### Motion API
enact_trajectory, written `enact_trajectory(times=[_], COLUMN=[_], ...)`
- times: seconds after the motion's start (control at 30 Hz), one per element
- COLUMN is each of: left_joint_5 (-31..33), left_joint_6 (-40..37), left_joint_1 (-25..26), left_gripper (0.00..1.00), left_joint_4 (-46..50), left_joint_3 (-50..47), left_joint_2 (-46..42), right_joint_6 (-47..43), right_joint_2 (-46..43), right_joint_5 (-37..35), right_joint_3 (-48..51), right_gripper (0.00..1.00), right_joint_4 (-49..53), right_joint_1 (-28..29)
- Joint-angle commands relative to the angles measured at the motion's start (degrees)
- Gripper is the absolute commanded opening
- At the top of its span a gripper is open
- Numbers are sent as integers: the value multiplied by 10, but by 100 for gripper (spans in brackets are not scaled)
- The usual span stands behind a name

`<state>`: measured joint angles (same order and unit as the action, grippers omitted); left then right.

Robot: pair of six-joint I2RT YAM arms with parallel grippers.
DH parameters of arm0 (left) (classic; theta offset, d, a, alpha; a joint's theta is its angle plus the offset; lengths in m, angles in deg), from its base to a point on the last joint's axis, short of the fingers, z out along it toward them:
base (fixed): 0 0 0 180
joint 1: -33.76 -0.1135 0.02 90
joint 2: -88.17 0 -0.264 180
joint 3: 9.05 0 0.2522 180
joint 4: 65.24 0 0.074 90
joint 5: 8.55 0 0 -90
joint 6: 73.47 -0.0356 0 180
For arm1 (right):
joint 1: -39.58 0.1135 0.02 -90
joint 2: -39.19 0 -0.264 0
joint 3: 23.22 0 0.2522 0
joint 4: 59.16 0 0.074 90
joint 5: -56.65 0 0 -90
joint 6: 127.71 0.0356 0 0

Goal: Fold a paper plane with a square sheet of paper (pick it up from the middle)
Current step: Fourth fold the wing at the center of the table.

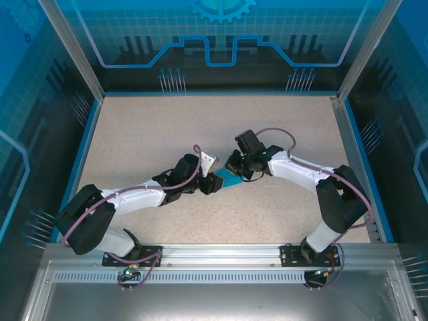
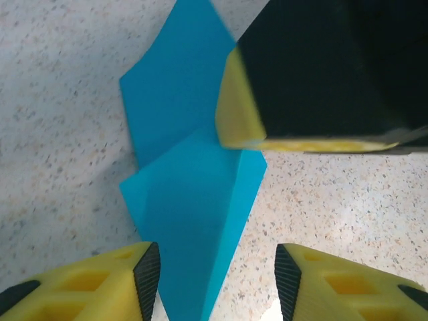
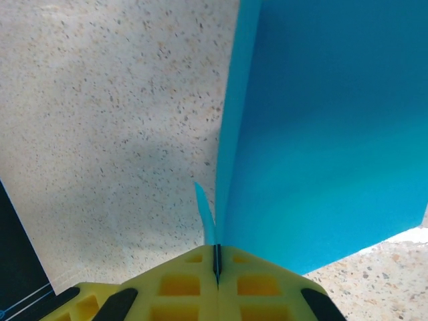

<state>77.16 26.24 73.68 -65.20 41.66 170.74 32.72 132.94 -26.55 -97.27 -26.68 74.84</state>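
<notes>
1. Two chunky yellow fingers [image 2: 100,284] with black ribbed pads sit nearest in the left wrist view. The left pincer [image 2: 217,271] is released, jaws spread on either side of the paper's narrow end. My guess is the wide gap is there so it can close on that end or press a crease.
2. Next out is the paper [image 2: 190,200] itself: thin, plain teal, matte, no marks. It isn't a flat square. Angled flaps meet along a ridge with crisp straight edges, so I'd call it partway to a plane, not a finished dart.
3. Just past that, the right pincer [image 3: 216,264] is clenched on the paper, nipping a folded edge between its blocky yellow fingers. From its own camera the sheet rises from the pinch like a wall. Gripping that edge probably keeps the layers together and holds the thing up where the other arm can reach it. A soft shadow underneath suggests it's lifted, but I can't tell if any corner touches down.
4. Furthest is the table [image 1: 167,134], speckled beige with a stone look and a dull finish. From above, the paper hangs about mid-table, right where both arms meet.
</notes>
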Motion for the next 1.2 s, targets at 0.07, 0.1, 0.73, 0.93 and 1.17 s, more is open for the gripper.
enact_trajectory(times=[0.07, 0.1, 0.73, 0.93, 1.17], left_joint_5=[-53, -54, -23, -24, -27], left_joint_6=[-72, -79, -118, -129, -136], left_joint_1=[2, 3, 3, 2, 2], left_gripper=[47, 46, 25, 27, 15], left_joint_4=[-107, -113, -162, -163, -163], left_joint_3=[-29, -31, -63, -65, -63], left_joint_2=[30, 36, 62, 72, 76], right_joint_6=[32, 32, 32, 34, 21], right_joint_2=[19, 20, 26, 23, 24], right_joint_5=[42, 47, 88, 101, 117], right_joint_3=[6, 6, 9, 9, 9], right_gripper=[2, 3, 8, 8, 10], right_joint_4=[-10, -10, -3, -2, -6], right_joint_1=[-2, -3, -24, -32, -38])
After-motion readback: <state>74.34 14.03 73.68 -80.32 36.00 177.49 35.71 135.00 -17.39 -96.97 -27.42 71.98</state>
